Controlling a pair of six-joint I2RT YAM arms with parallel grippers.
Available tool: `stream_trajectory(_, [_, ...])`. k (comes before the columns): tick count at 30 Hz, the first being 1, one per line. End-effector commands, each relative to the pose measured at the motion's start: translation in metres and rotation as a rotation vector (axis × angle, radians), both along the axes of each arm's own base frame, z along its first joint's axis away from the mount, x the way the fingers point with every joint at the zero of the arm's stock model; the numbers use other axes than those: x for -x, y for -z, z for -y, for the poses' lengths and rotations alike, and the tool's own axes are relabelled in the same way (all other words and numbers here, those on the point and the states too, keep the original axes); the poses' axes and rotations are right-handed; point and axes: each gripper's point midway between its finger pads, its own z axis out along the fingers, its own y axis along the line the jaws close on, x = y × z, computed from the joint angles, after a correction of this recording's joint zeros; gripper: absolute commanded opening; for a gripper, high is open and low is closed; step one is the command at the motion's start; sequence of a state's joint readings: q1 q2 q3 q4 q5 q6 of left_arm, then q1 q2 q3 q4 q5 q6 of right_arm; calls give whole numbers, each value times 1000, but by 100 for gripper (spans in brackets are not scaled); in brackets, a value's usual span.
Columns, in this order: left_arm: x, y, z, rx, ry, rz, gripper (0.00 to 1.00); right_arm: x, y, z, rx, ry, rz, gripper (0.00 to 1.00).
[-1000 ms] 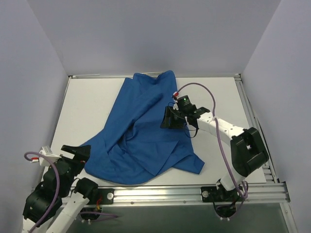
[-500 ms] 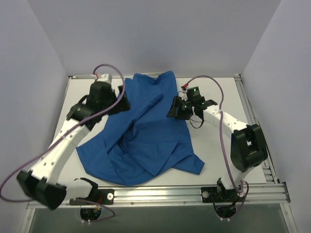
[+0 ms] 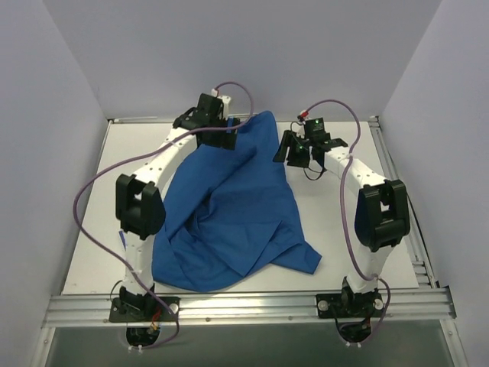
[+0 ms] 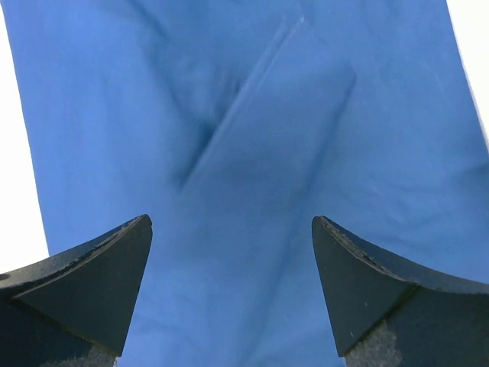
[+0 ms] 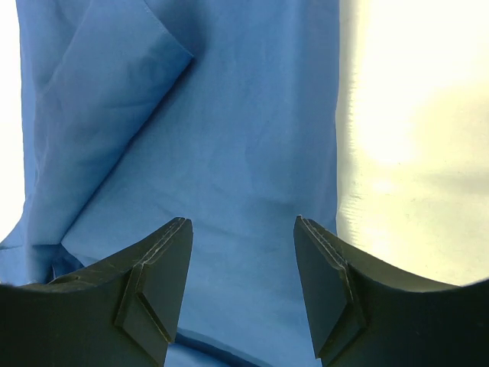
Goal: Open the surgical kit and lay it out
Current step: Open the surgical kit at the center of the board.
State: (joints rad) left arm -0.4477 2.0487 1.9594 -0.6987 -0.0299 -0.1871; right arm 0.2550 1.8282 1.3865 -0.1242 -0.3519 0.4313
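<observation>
The flat white table (image 3: pixel 130 168) is carrying the royal-blue cloth wrap (image 3: pixel 229 214), which is lying rumpled and folded over itself across the middle, reaching from the far edge down toward the near rail. The left gripper (image 4: pixel 231 222) is hovering over the cloth's far end, its jaws spreading wide with nothing between them. The right gripper (image 5: pixel 243 222) is hanging over the cloth's far-right edge, where bare table is showing — jaws standing partly apart, gripping nothing.
</observation>
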Motion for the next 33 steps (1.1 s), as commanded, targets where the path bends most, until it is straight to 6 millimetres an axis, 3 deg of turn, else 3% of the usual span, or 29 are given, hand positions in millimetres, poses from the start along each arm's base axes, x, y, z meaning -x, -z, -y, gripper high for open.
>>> stream_trajectory(1, [-22,-10,9,-116,117,70,94,-5,-15,4,3,-15,33,56])
stream_trajectory(2, [-28,-22,15,-112,136,98,94,-5,-14,5,-7,-14,35,56])
stream_trajectory(4, [-29,-3,20,-166,203,69,95,-2,-11,10,-31,-9,23,56])
stream_trajectory(5, [-31,-8,26,-160,230,81,95,-3,-11,13,-38,-5,30,56])
stream_trajectory(7, [-25,7,39,-156,299,48,95,-1,-7,21,-44,13,21,56])
stream_trajectory(9, [-26,8,46,-163,313,47,95,-2,-9,24,-54,20,27,56])
stream_trajectory(10, [-24,27,48,-181,322,1,95,-2,-9,25,-57,23,28,56])
stream_trajectory(18, [-27,75,51,-265,285,-58,98,-1,-20,28,-69,23,56,56])
stream_trajectory(22, [-36,85,43,-263,248,-67,76,2,-20,31,-65,24,54,56])
stream_trajectory(26, [-44,72,38,-260,216,-13,45,4,-13,33,-62,26,44,56])
stream_trajectory(30, [-61,21,20,-231,112,108,22,5,-1,33,-54,18,15,56])
stream_trajectory(31, [-68,11,6,-215,82,122,16,6,1,33,-50,15,11,56])
stream_trajectory(33, [-76,-15,-14,-178,25,163,14,5,1,34,-41,15,13,56])
